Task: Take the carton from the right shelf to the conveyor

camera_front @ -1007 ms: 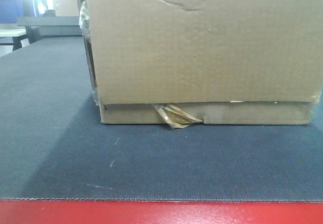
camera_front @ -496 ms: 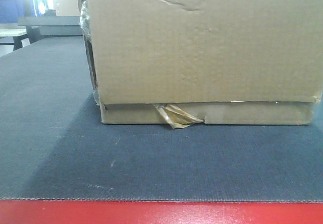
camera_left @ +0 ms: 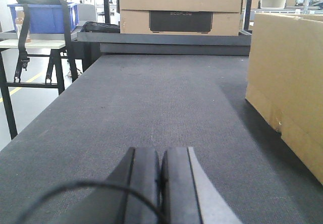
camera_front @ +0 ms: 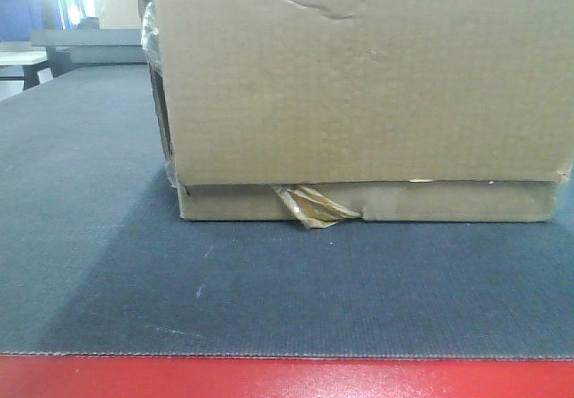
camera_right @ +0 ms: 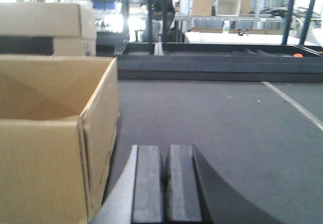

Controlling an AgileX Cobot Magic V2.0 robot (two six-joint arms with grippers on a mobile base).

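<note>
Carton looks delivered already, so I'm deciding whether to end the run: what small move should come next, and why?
Probably draw both arms back a little. The carton rests flat on the conveyor, and the left claw and right claw are shut on nothing, one to each side of it, so nothing seems left to place.

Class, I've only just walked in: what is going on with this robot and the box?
The cardboard box sits flat on the dark conveyor belt, just behind its red edge strip. Neither arm holds it. The left gripper is shut and empty, with the box off to its right. The right gripper is shut and empty too, with the open-topped box to its left. Judging by this, the box has been set down and let go.
</note>
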